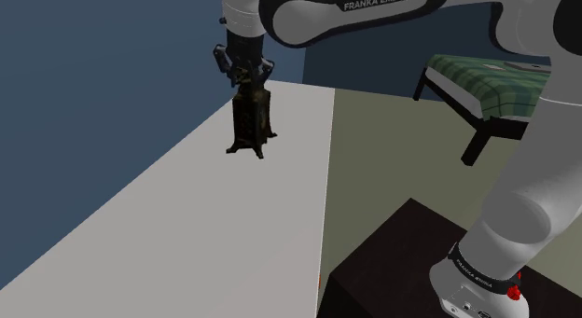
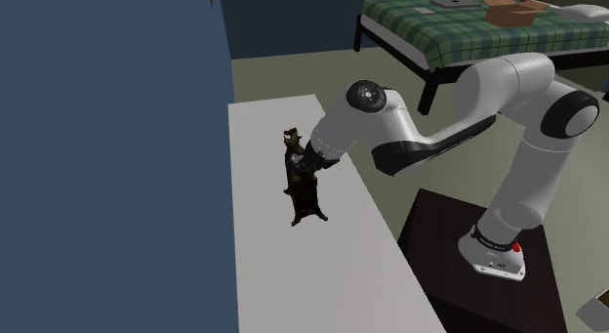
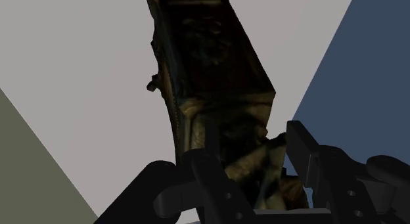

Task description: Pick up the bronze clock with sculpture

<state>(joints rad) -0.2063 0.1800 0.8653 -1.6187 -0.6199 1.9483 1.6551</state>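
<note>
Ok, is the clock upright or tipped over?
Upright: the clock has its feet down toward the table, its top clasped by the gripper.

blue wall (image 2: 107, 155), olive floor (image 1: 392, 167), plaid bed (image 2: 459, 33)

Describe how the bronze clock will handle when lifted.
The tall dark bronze clock looks rigid and probably heavy. Tall on small feet, it may tip. The black pincer clasps its uneven sculpted top, so it might swing.

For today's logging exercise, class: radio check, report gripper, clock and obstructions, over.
Gripper shut on bronze clock, at its sculpture top. Clock upright over white table. Nothing in the way.
</note>
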